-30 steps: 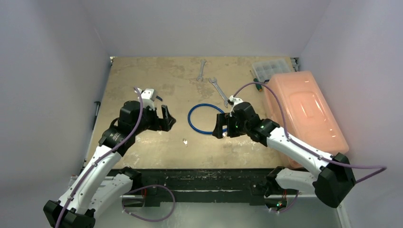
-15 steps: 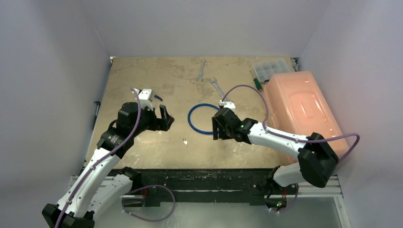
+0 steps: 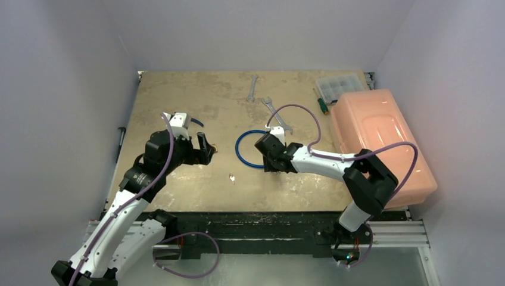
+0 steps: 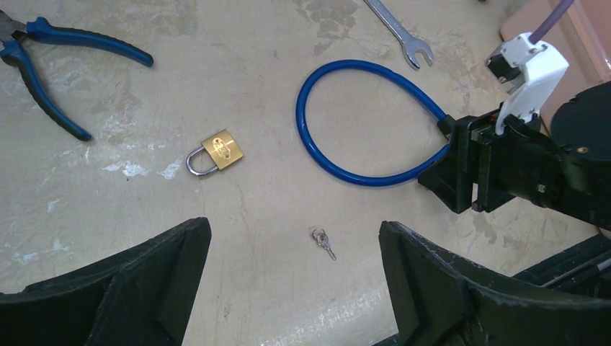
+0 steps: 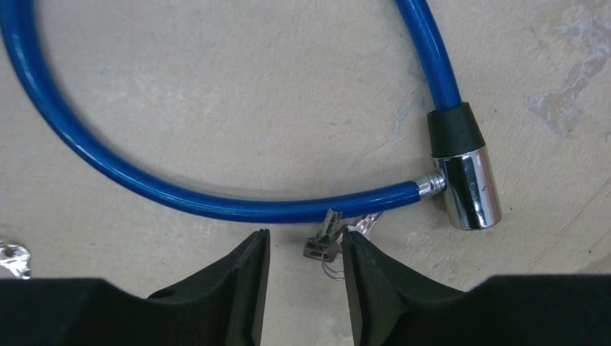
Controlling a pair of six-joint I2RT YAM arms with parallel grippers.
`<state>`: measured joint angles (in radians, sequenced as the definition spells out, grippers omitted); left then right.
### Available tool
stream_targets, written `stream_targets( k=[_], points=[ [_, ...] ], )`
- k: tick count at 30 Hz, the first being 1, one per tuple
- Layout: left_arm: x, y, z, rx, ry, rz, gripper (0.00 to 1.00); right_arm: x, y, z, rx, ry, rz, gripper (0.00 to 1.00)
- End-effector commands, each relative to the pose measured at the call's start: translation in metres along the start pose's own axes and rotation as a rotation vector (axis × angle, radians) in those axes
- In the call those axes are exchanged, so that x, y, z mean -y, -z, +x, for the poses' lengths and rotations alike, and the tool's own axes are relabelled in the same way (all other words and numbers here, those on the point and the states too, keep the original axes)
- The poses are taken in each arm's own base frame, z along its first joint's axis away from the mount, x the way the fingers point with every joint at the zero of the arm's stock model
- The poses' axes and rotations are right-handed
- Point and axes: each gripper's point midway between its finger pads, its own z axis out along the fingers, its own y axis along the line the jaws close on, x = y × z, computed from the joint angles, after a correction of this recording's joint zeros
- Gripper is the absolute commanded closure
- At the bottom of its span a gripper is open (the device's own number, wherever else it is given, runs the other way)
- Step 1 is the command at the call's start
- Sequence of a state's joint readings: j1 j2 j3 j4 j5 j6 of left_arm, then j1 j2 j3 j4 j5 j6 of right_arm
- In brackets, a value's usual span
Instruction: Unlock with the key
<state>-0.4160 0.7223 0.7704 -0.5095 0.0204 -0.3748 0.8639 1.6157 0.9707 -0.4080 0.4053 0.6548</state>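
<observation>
Scuffed beige bench point(image 3: 178, 95) fills every view, closed in by pale walls point(image 3: 71, 59). Nearest you, low and centre in the top view, the key point(image 3: 231, 177) lies flat and alone, touching nothing. In the left wrist view it sits low in the frame, between the left jaws. They are spread wide and hold nothing.

Expect the key to be light, thin, stiff and slick. Lying flat on a hard surface, it will likely skate or flip if you press one edge. I'd pinch it across the flat faces of its round head, leaving the blade free for the keyhole.

Beyond it, up and left in that view, the small brass padlock point(image 4: 220, 150) lies flat, and its shackle looks closed.

Right of centre, the right jaws stand half spread either side of a small dark-headed key-like piece point(image 5: 320, 246) on a wire ring. It lies just beside the chrome end of the blue cable lock point(image 5: 216, 202), and you can't tell whether the jaws touch it.

Farther back lie blue-handled pliers point(image 4: 65, 43) and two open-ended wrenches point(image 3: 275, 114). The orange bin point(image 3: 381, 137) is at the right edge.
</observation>
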Motion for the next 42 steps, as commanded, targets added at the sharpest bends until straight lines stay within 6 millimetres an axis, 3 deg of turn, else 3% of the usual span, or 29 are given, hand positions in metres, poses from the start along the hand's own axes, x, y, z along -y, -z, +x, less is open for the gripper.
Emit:
stream_targets(
  k=[1,9,12,22,36,42],
  points=[
    [-0.001,0.003,-0.011,0.059,-0.002,-0.012,0.07,0.007,-0.005,-0.004,0.018,0.006,0.071,0.52],
    [-0.005,0.006,-0.013,0.075,-0.001,-0.034,0.07,0.008,-0.026,0.018,-0.034,0.031,0.08,0.52],
    [-0.006,0.006,-0.013,0.075,0.001,-0.04,0.07,0.01,-0.031,0.028,-0.063,0.044,0.086,0.58],
    [-0.007,0.007,-0.014,0.081,0.002,-0.043,0.08,0.012,-0.027,0.033,-0.062,0.029,0.066,1.0],
    [-0.002,0.011,-0.017,0.096,-0.01,-0.017,0.08,-0.003,0.012,0.002,0.064,0.019,-0.113,1.0],
    [0.014,0.012,-0.018,0.09,-0.027,0.07,0.08,-0.011,0.032,-0.008,0.13,-0.004,-0.216,1.0]
  ],
)
